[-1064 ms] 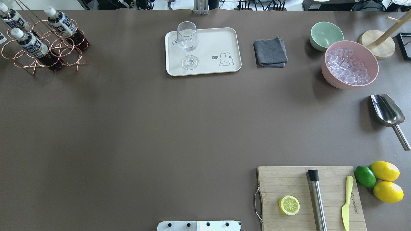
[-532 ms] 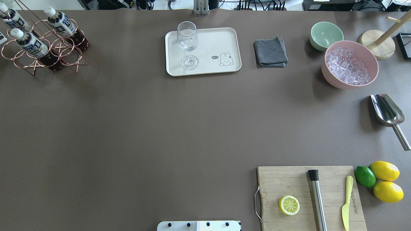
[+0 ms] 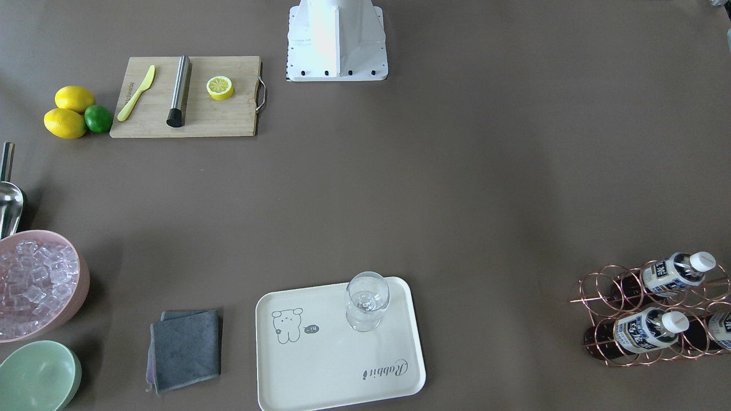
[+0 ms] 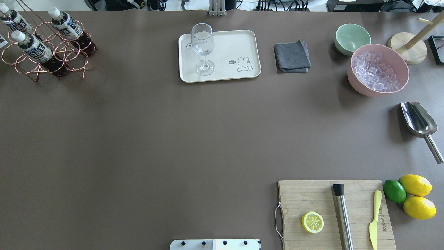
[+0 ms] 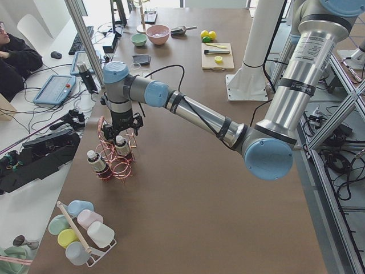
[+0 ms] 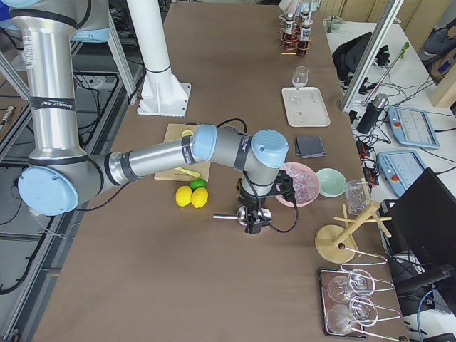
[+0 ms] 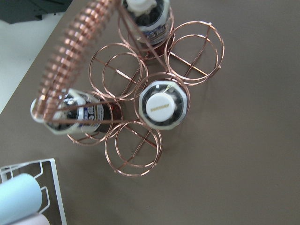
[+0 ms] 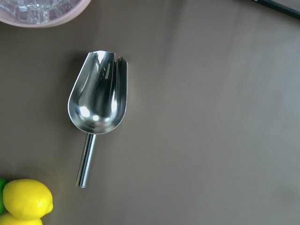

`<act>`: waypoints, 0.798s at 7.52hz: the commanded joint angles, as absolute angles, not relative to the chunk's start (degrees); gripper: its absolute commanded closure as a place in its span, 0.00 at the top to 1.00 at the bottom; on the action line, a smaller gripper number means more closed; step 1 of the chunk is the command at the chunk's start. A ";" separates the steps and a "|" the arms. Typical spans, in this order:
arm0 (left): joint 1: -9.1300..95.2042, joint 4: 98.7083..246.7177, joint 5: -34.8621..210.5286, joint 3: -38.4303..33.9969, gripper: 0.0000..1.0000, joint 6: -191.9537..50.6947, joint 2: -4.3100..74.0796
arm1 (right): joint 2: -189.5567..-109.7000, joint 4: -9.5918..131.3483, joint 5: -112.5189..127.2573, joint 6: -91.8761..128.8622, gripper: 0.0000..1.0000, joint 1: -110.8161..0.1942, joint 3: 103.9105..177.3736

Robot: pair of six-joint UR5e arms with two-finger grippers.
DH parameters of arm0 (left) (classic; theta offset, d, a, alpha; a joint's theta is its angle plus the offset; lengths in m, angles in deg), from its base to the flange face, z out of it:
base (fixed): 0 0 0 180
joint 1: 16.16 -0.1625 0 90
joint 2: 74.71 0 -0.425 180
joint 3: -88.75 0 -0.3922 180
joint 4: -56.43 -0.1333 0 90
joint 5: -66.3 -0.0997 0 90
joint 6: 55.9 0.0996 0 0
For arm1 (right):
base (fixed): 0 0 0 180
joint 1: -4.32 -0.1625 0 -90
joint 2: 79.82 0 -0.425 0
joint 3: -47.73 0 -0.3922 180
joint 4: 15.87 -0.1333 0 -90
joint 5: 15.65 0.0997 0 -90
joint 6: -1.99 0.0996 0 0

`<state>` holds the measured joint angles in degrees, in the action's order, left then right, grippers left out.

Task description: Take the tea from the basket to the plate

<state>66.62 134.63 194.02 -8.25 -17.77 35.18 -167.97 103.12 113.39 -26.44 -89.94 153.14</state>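
Note:
Three tea bottles (image 4: 33, 47) with white caps stand in the copper wire basket (image 4: 74, 57) at the table's far left corner. The left wrist view looks straight down on three caps (image 7: 161, 104) in the basket's (image 7: 133, 150) ring cells; no fingers show there. In the exterior left view my left gripper (image 5: 121, 130) hangs just above the basket (image 5: 117, 165); it is open. The cream plate (image 4: 236, 45) lies at the far middle with a clear glass (image 4: 203, 45) on it. My right gripper (image 6: 254, 217) hovers over a steel scoop (image 8: 98, 101); it is open.
A grey cloth (image 4: 292, 56), green bowl (image 4: 352, 37) and pink bowl of ice (image 4: 378, 69) lie right of the plate. A cutting board (image 4: 333, 215) with half a lemon, a muddler and a knife is near right, with lemons and a lime (image 4: 412, 196) beside it.

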 commanded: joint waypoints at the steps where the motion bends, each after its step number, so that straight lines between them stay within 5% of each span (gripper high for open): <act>1: 65.57 134.74 194.70 0.55 0.98 -8.39 42.94 | -166.31 103.14 113.46 -20.37 1.00 -85.09 156.53; 6: 69.80 135.09 194.80 8.49 0.98 -3.97 50.79 | -161.75 103.14 114.77 -11.38 1.00 -77.69 159.80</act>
<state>68.97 135.09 194.75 5.57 -6.39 48.48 -163.51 103.14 113.94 -12.87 -79.37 159.46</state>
